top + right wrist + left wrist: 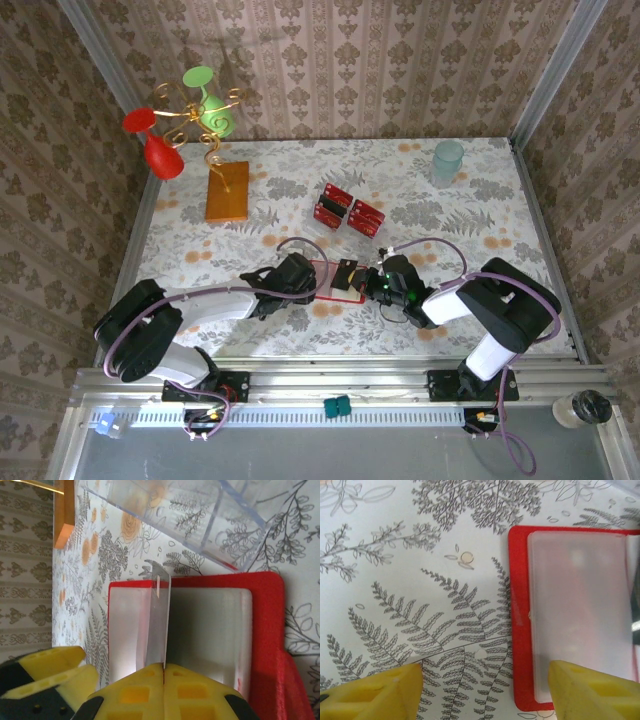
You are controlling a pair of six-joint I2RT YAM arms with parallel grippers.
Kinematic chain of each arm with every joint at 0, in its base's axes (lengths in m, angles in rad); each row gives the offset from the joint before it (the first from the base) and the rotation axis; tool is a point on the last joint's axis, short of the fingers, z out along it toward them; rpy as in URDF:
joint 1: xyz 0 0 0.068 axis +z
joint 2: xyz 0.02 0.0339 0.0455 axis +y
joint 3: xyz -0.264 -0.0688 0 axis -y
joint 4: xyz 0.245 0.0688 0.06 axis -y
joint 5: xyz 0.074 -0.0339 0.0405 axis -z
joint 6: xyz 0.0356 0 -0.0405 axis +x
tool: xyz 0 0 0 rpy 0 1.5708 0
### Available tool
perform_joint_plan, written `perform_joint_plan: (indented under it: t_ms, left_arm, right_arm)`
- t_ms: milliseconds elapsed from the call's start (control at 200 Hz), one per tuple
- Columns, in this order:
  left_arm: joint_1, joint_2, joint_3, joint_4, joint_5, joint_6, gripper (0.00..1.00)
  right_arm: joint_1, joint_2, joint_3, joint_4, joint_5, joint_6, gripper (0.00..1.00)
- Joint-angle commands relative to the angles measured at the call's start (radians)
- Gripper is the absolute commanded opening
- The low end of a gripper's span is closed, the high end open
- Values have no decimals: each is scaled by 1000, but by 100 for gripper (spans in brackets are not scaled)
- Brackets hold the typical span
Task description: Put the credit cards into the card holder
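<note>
Where the card holder (325, 283) lies: open flat on the table (480, 220), towards its near edge, between the two hands. Its red rim (519, 605) is seen around a pale clear pocket (580, 605).
Step in hand: judged to be the bringing of a card to a pocket so that it can be slid in. No card is seen inside the holder (265, 630) yet.
How it is best done: the card should be pushed only as hard as the pocket requires, since a harder push would probably drag or fold the light holder. The red cover should be pinned down on the opposite side. The card should then be brought in flat, with one edge aimed at the mouth of the pocket (210, 630).
Right hand (164, 667): fully closed, its yellow fingertips pressed together on a thin card that stands up over the middle of the holder. This is taken to be a black credit card. In the top view the hand (352, 275) is seen at the holder's right edge.
Left hand (485, 692): partly open and nothing is held. One finger is over the corner of the pocket and the other over bare table. Whether the holder is pressed cannot be told. It (298, 272) is seen at the holder's left edge.
Other credit cards (335, 207): laid together farther back on the table, well apart from both hands, none gripped.
Orange-brown slab (227, 190): farther back to the left, not involved.
</note>
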Motion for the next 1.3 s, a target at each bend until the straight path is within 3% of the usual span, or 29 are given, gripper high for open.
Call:
perform_joint_plan:
  t_ms: [0, 335, 755, 1065, 1295]
  left_arm:
    - [9, -16, 49, -27, 6, 52, 68]
    - [13, 90, 118, 0, 45, 119, 68]
    - [-1, 109, 37, 31, 31, 105, 68]
    - [-13, 25, 82, -7, 9, 113, 68]
    - [-24, 68, 90, 16, 11, 124, 68]
  right_arm:
    - [-5, -31, 18, -149, -42, -67, 0]
    - [-59, -108, 33, -342, -86, -196, 0]
    - [-63, -130, 48, -331, -129, -202, 0]
    - [-63, -132, 38, -297, -147, -195, 0]
    - [-63, -151, 13, -273, -140, -179, 0]
